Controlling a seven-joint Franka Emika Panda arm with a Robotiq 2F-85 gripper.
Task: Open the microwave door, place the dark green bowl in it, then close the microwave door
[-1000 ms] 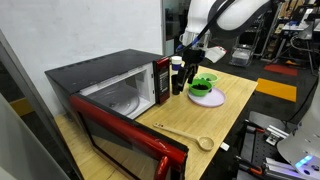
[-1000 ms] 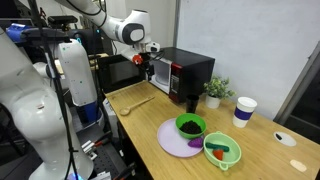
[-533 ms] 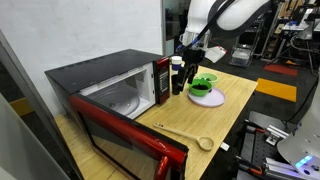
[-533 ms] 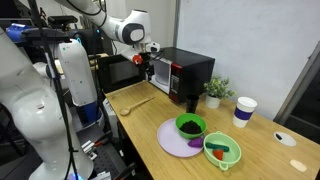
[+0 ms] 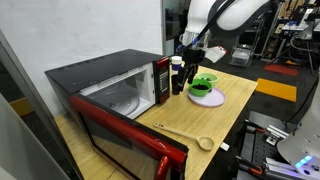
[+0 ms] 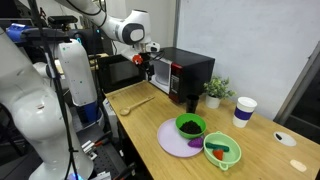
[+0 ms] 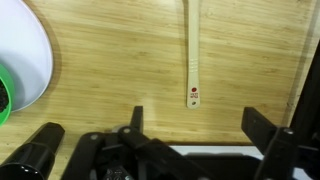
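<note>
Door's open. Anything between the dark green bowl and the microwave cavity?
Yes. A black cup stands beside the microwave, between it and the dark green bowl on the plate. The open microwave door juts out in front; probably lift over both.

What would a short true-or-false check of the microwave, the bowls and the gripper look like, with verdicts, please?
1. The microwave door stands open. True.
2. The dark green bowl is inside the microwave. False: it sits on the lavender plate on the table.
3. The gripper grips the wooden spoon. False: in the wrist view its fingers are spread with nothing between them, and the spoon lies on the table.
4. A paper cup stands upright on the table. True.
</note>
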